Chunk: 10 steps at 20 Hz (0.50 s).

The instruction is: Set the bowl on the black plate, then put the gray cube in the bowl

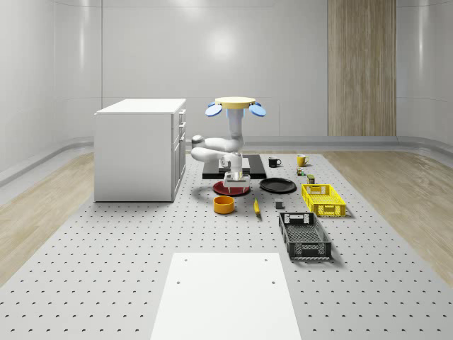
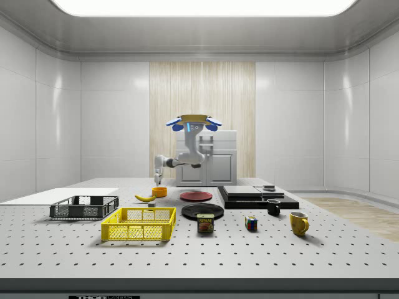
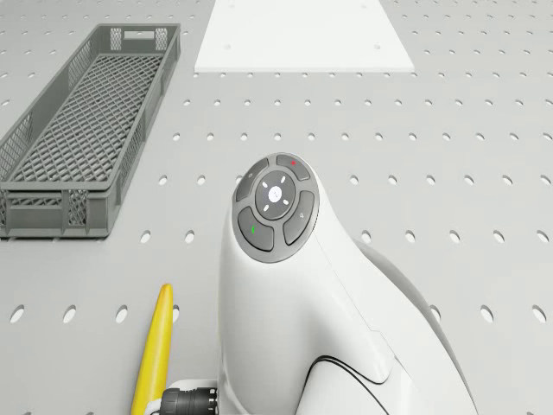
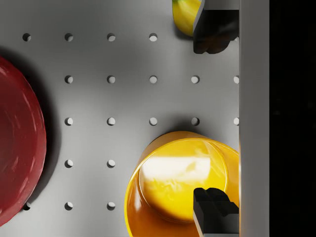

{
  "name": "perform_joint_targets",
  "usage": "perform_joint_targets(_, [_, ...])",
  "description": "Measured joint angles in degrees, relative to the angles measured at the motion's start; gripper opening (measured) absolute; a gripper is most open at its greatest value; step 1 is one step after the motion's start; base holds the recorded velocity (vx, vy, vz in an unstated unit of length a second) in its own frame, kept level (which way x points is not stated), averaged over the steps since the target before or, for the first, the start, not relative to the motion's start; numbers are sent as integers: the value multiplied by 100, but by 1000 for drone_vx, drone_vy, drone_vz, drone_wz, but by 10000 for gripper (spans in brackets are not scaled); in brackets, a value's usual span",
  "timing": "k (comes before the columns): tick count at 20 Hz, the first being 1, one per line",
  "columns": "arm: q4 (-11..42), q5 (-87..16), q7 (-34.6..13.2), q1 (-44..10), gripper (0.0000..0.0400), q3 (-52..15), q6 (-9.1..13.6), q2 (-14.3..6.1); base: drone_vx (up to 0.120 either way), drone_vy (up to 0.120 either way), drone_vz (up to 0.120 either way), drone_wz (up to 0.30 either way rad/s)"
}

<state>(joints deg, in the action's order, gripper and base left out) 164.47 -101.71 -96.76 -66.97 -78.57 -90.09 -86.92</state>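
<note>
Drone (image 1: 236,103) hovers above the worktop (image 1: 127,269), over the red plate (image 1: 228,188) and beside the white cabinet (image 1: 141,149); nothing supports it in the whole-scene or side view. The arm hangs below it, elbow bent toward the cabinet.

Hand (image 4: 213,116) points straight down. Wrist view: the two fingertips (image 4: 212,29) are spread wide apart, with one side of the orange bowl between them. One fingertip is over the inside of the orange bowl (image 4: 180,185); the other sits next to the end of the banana (image 4: 185,15). The hand looks clear of the bowl, but I cannot tell for certain from this angle.

Bowl: upright on the worktop, just beside the red plate, edges apart. In the whole-scene view it lies in front of the red plate, with the banana to that view's right of it. It is not on the black plate (image 1: 277,185), which lies flat to the whole-scene view's right of the red plate.

Gray cube (image 1: 279,205): a small dark block on the worktop between the black plate and the dark gray crate (image 1: 304,236); it is well apart from the bowl.

Other items: yellow crate (image 1: 323,199) to the whole-scene view's right of the black plate; black mug (image 1: 274,162) and yellow mug (image 1: 301,160) farther back; a can (image 2: 205,223) and a coloured puzzle cube (image 2: 250,223) in the side view's foreground; white sheet (image 1: 226,297) at the near end of the worktop.
</note>
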Motion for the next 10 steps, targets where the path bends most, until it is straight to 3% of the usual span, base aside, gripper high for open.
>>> perform_joint_targets(10, [-26,-24,335,312,400,54,-120,-104,0,0,0,0])
